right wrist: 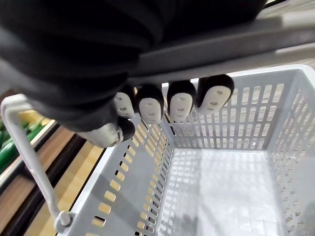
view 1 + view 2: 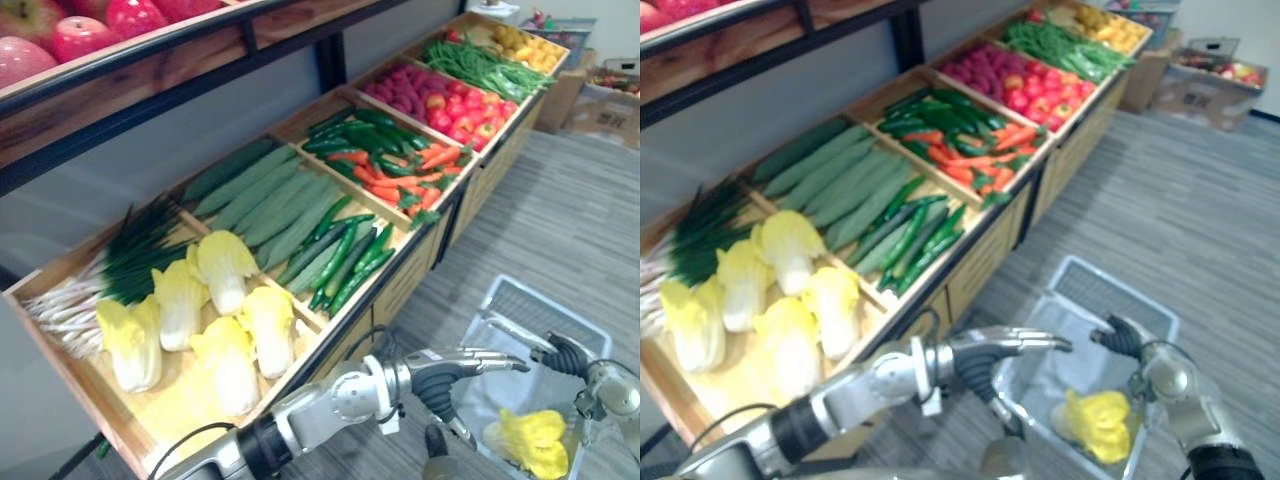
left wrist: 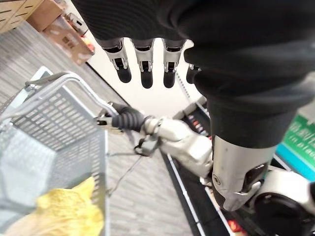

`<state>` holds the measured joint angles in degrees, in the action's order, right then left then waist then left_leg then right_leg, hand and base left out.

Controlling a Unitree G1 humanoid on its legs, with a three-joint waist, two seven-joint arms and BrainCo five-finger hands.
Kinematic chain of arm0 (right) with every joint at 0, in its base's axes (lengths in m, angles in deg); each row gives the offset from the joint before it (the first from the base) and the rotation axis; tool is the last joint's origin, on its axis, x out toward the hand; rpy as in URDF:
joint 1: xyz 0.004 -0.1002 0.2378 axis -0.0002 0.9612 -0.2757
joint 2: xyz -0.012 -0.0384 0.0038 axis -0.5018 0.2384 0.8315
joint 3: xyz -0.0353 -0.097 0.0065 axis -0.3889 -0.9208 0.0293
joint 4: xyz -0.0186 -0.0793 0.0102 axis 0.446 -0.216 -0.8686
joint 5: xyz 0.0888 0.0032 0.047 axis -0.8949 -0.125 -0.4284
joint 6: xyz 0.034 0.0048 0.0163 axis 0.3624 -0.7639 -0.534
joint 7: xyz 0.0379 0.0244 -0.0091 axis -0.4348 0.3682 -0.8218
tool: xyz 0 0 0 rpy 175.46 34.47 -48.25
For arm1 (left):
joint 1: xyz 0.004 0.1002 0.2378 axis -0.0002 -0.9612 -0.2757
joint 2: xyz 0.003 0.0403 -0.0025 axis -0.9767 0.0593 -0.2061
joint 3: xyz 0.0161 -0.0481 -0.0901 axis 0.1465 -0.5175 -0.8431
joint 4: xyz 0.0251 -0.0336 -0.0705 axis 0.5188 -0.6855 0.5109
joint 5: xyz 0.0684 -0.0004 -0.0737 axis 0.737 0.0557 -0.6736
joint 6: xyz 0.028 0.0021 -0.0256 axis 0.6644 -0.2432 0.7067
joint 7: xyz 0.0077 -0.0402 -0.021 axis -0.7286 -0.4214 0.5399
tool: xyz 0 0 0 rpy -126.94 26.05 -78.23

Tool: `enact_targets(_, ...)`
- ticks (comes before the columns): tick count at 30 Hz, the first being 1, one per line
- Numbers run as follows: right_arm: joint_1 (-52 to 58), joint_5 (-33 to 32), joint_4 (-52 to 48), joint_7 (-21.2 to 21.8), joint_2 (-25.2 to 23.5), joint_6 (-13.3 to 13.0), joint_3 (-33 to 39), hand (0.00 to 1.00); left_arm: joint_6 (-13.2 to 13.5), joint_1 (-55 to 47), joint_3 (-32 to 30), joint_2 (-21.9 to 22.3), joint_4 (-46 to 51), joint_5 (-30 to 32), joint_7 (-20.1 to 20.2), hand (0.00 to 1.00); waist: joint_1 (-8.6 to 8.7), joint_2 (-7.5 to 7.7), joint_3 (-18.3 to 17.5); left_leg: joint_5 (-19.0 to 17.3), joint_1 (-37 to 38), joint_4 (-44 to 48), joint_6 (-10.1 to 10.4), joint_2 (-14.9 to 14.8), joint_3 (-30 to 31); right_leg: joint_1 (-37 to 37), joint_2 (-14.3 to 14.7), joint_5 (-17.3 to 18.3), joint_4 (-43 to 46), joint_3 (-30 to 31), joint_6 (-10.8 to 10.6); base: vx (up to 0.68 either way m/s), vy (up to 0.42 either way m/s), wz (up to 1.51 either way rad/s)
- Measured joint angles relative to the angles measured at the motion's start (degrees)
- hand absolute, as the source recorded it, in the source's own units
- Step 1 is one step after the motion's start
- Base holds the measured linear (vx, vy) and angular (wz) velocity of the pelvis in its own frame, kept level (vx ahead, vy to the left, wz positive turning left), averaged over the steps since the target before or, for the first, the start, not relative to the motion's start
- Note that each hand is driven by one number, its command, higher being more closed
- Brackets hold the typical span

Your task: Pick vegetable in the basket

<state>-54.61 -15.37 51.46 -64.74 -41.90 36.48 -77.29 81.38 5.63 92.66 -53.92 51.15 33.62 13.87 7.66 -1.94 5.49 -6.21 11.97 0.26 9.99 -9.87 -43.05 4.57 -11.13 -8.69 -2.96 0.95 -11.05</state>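
A grey plastic basket point(image 2: 545, 305) hangs low on the right, and a yellow napa cabbage point(image 2: 530, 442) lies in it. My right hand point(image 2: 568, 357) is shut on the basket's handle point(image 1: 221, 46), with its fingers point(image 1: 179, 103) curled round the bar. My left hand point(image 2: 450, 372) hovers over the basket's near side, open, its straight fingers point(image 3: 142, 69) holding nothing. The cabbage point(image 3: 64, 211) also shows inside the basket wall in the left wrist view. Several more napa cabbages point(image 2: 225, 270) lie in the wooden bin at my left.
A long wooden display shelf point(image 2: 395, 285) runs from the left to the far right. It holds spring onions point(image 2: 110, 270), cucumbers point(image 2: 270, 195), green peppers point(image 2: 345, 255), carrots point(image 2: 400, 170), red apples point(image 2: 450, 100) and green beans point(image 2: 485, 65). Cardboard boxes point(image 2: 610, 100) stand far right.
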Motion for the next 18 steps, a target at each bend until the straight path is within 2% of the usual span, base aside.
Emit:
enact_targets(1, 0.3, 0.0, 1.0, -0.9, -0.8, 0.0, 1.1, 1.0, 0.0, -0.5, -0.1, -1.2, 1.7, -2.4, 0.3, 0.0, -0.18, -0.42, -0.7, 0.0, -0.3, 0.0, -0.1, 0.0, 0.5, 0.0, -0.1, 0.0, 0.1, -0.7, 0.0, -0.06, -0.048, 0.43)
enact_targets(2, 0.9, 0.0, 2.4, -1.8, -2.0, 0.2, 2.7, 1.0, 0.0, -1.2, -0.3, -2.9, 4.0, -4.8, 0.7, 0.0, -0.26, 0.17, -1.3, 0.2, -1.0, 0.0, -0.2, -0.1, 1.5, 0.0, -0.3, 0.0, 0.1, -1.9, 0.0, -0.04, -0.052, 0.48)
enact_targets(3, 1.5, 0.0, 3.8, -2.9, -4.2, 0.9, 4.7, 1.0, 0.0, -2.9, -0.8, -5.9, 7.1, -10.6, 1.3, 0.0, -0.58, 0.15, -1.8, 0.4, -1.0, 0.0, -0.5, -0.3, 2.8, -1.0, -0.8, 0.0, 0.2, -3.5, 0.0, -0.05, -0.054, 0.5)
enact_targets(5, 2.5, 0.0, 5.9, -4.4, -6.4, 1.1, 6.6, 1.0, -0.1, -5.9, -1.9, -8.5, 10.3, -15.8, 1.8, 0.0, -0.84, 0.31, -3.2, 0.5, -1.9, 0.0, -0.7, -0.4, 4.5, -1.2, -0.9, 0.0, 0.4, -5.5, 0.0, -0.05, -0.053, 0.48)
enact_targets(7, 3.8, 0.0, 8.6, -5.3, -8.9, 1.2, 9.8, 1.0, -0.2, -9.6, -5.4, -10.0, 13.7, -20.1, 2.1, 0.0, -1.79, 0.68, -3.6, 0.6, -2.7, 0.0, -0.9, -0.4, 6.5, -1.7, -1.3, 0.0, 0.6, -7.7, 0.0, -0.05, -0.04, 0.54)
enact_targets(9, 4.0, -0.1, 14.3, -7.9, -12.5, 1.3, 14.2, 1.0, -0.1, -17.2, -14.4, -10.5, 17.1, -24.6, 1.5, 0.0, -2.47, 1.71, -4.2, 1.2, -4.4, -0.3, -1.4, 0.1, 9.9, -1.9, -2.2, 0.6, 0.6, -10.5, 0.3, -0.07, -0.041, 0.62)
enact_targets(10, 4.0, -0.1, 15.8, -8.5, -13.2, 1.3, 15.2, 1.0, 0.0, -19.2, -17.1, -10.2, 17.6, -24.6, 1.2, 0.0, -2.84, 2.09, -4.5, 1.6, -4.9, -0.6, -1.5, 0.4, 10.9, -1.9, -2.5, 1.1, 0.5, -11.0, 0.4, -0.06, -0.054, 0.5)
enact_targets(12, 4.0, -0.7, 23.0, -12.2, -16.0, 1.5, 18.8, 1.0, 0.0, -27.0, -28.3, -4.9, 17.3, -25.1, -1.7, 0.0, -3.4, 2.57, -5.0, 3.5, -6.2, -2.9, -1.7, 1.1, 14.1, -2.0, -2.9, 1.6, 0.4, -14.0, 0.5, -0.03, -0.048, 0.64)
enact_targets(13, 4.2, -1.1, 24.7, -12.9, -16.8, 1.6, 19.9, 1.0, 0.1, -28.6, -30.9, -3.0, 16.9, -26.0, -2.5, 0.0, -3.4, 2.65, -5.1, 4.1, -6.7, -3.4, -1.8, 1.1, 15.0, -2.0, -2.9, 1.6, 0.3, -14.9, 0.5, -0.01, -0.051, 0.76)
enact_targets(15, 4.5, -2.7, 30.4, -14.8, -19.8, 2.0, 23.0, 1.0, 0.3, -31.6, -38.3, 4.9, 13.5, -26.6, -6.1, 0.0, -4.51, 2.91, -5.2, 6.0, -7.8, -4.9, -2.2, 1.2, 17.8, -2.4, -2.9, 1.6, -0.1, -17.6, 0.6, 0.01, -0.05, 0.66)
enact_targets(16, 4.8, -3.1, 33.6, -16.5, -21.1, 2.3, 25.4, 1.0, 0.2, -32.3, -42.5, 9.7, 10.3, -25.5, -8.1, 0.0, -5.3, 2.99, -5.2, 6.8, -8.1, -5.4, -2.6, 1.4, 19.1, -2.9, -2.8, 1.6, -0.3, -18.9, 0.6, 0.01, -0.03, 0.5)
enact_targets(17, 5.1, -3.5, 34.9, -17.2, -21.3, 2.3, 26.4, 1.0, 0.1, -32.6, -45.1, 12.2, 8.8, -23.5, -9.7, 0.0, -5.61, 3.09, -5.3, 6.9, -8.5, -5.3, -2.6, 1.4, 19.7, -3.0, -2.8, 1.6, -0.3, -19.4, 0.6, 0.0, -0.032, 0.47)
enact_targets(18, 5.6, -5.3, 37.3, -18.3, -22.3, 2.4, 27.9, 1.0, -0.4, -33.0, -51.7, 17.7, 5.5, -17.4, -14.6, 0.0, -6.46, 3.4, -5.6, 7.3, -9.2, -5.2, -2.8, 1.3, 20.6, -3.1, -2.7, 1.7, -0.4, -20.3, 0.7, -0.01, -0.029, 0.37)
